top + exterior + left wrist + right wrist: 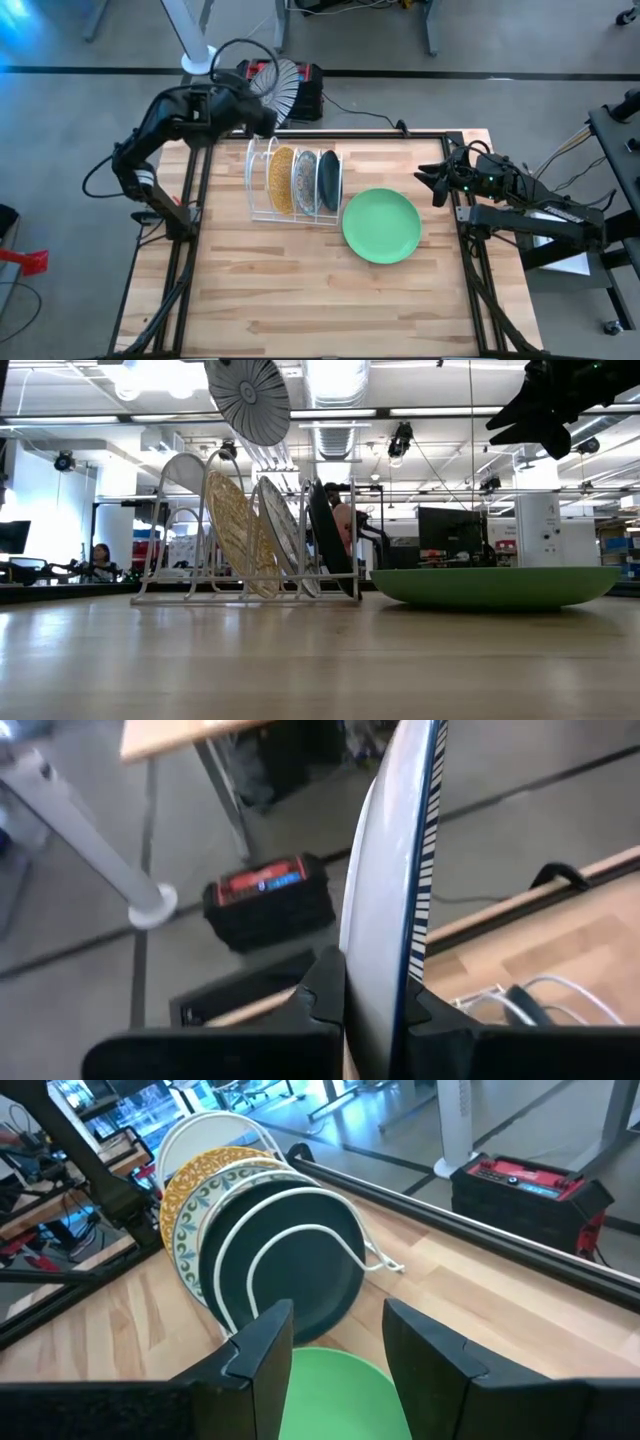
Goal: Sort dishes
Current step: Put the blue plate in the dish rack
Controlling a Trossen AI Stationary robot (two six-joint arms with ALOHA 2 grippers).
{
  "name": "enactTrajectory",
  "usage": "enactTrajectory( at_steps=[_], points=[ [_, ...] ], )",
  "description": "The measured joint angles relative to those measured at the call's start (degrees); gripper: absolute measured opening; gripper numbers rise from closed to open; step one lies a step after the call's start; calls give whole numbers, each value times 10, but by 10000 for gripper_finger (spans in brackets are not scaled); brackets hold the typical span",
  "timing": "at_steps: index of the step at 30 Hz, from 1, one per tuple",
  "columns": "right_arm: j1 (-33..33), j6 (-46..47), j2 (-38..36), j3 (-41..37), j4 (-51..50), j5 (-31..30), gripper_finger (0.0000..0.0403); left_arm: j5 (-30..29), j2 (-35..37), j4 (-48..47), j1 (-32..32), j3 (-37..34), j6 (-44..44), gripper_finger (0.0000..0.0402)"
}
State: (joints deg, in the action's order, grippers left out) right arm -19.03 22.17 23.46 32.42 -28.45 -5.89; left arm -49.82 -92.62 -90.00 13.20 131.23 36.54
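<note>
My left gripper [258, 108] is shut on a white plate with a dark striped rim [282, 86], high over the far left corner of the table; the same plate [248, 398] shows above the rack in the low view. The white wire rack [262, 186] holds three plates on edge: mustard-yellow [283, 180], blue floral [305, 178] and dark teal [329, 180]. A light green plate [381, 226] lies flat on the table right of the rack. My right gripper [338, 1345] waits open at the table's right edge, above it. My left gripper pinches the striped plate at its rim [378, 982], one finger [322, 995] on each face. The plate stands edge-on between the fingers and reaches away from them toward the far side. It is lifted clear, above the rack's far end.
The rack's leftmost slots [255, 170] hold nothing. A black and red box [305, 80] and a white pole base [197, 60] stand on the floor beyond the far edge. Bare wood lies along the near half of the table [320, 300]. People sit in the room behind.
</note>
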Motion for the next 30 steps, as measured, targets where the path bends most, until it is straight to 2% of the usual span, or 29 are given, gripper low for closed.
enactTrajectory(
  at_steps=[3, 8, 18, 30],
  points=[
    [0, 4, 0, 0, 0, 4, 149, 46, 16, -1, 41, -24, 0, 2],
    [0, 4, 0, -3, 0, 4, 155, 60, 34, -1, 81, -80, 2, 2],
    [0, 8, 0, -18, 1, 4, 148, 120, 53, -1, 87, -157, 20, 2],
    [0, 9, 0, -22, 3, 4, 156, 133, 54, 1, 84, -209, 42, 2]
  ],
)
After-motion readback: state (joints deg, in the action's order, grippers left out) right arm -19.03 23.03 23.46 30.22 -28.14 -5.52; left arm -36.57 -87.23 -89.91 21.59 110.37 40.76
